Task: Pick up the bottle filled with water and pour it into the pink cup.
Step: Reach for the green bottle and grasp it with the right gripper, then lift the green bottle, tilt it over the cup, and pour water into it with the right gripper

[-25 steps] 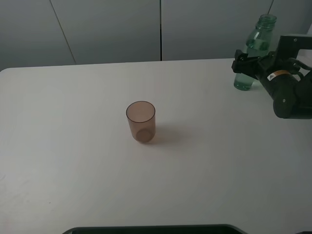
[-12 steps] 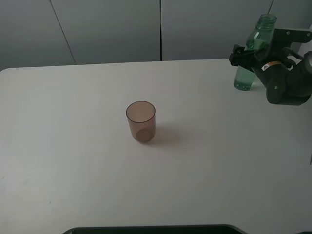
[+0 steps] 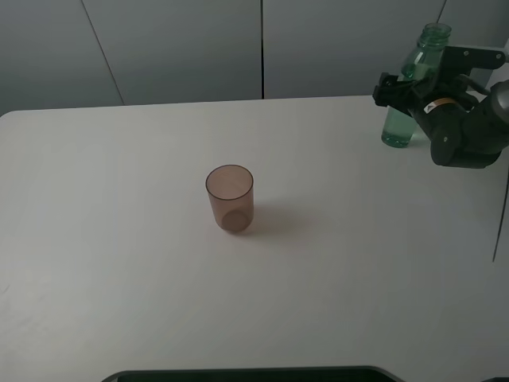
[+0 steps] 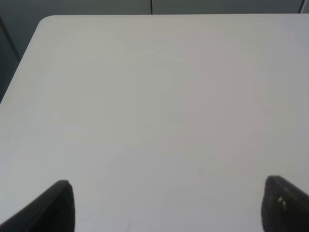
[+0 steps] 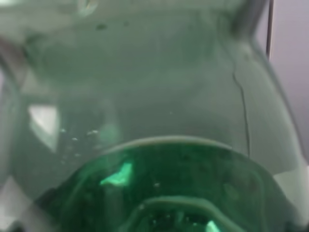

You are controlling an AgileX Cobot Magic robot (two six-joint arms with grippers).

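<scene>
The green-tinted bottle (image 3: 395, 126) stands upright at the table's far right edge, uncapped, with water in its lower part. My right gripper (image 3: 400, 89) reaches around its middle from the right, jaws either side and apparently open. In the right wrist view the bottle (image 5: 154, 121) fills the frame, very close, and the fingers are not visible there. The pink cup (image 3: 230, 199) stands upright and empty near the table's middle, well to the left of the bottle. My left gripper (image 4: 166, 208) is open over bare table and does not show in the exterior view.
The white table (image 3: 119, 239) carries only the cup and bottle. A grey panelled wall (image 3: 262, 48) stands right behind its far edge. A dark rim (image 3: 254, 374) lies along the near edge.
My right gripper has stayed at the height of the bottle's middle and shifted slightly left. The bottle and the cup have stayed in place.
</scene>
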